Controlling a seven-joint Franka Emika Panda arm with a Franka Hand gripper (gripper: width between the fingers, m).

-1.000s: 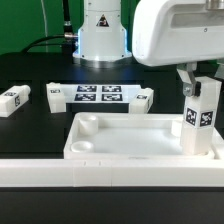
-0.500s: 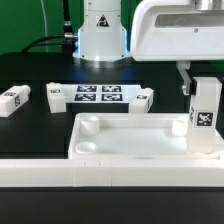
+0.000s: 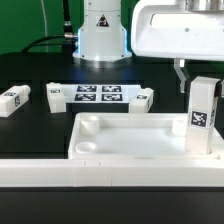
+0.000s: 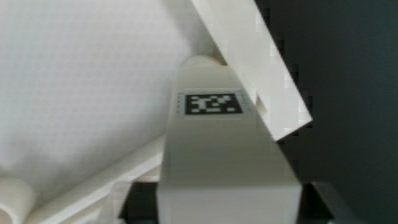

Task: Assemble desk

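Standing upright at the tabletop's (image 3: 130,152) corner on the exterior view's right, one tagged leg (image 3: 204,118) is directly under the gripper (image 3: 197,82), whose fingers clamp its top end from both sides. Spare legs (image 3: 14,100) lie on the black table (image 3: 40,130) behind, flanking the marker board (image 3: 98,94).

Below the jaws, the leg (image 3: 203,118) disappears foot-first behind the tabletop (image 3: 72,140) rim; above them, the arm (image 3: 170,30) runs off-frame.
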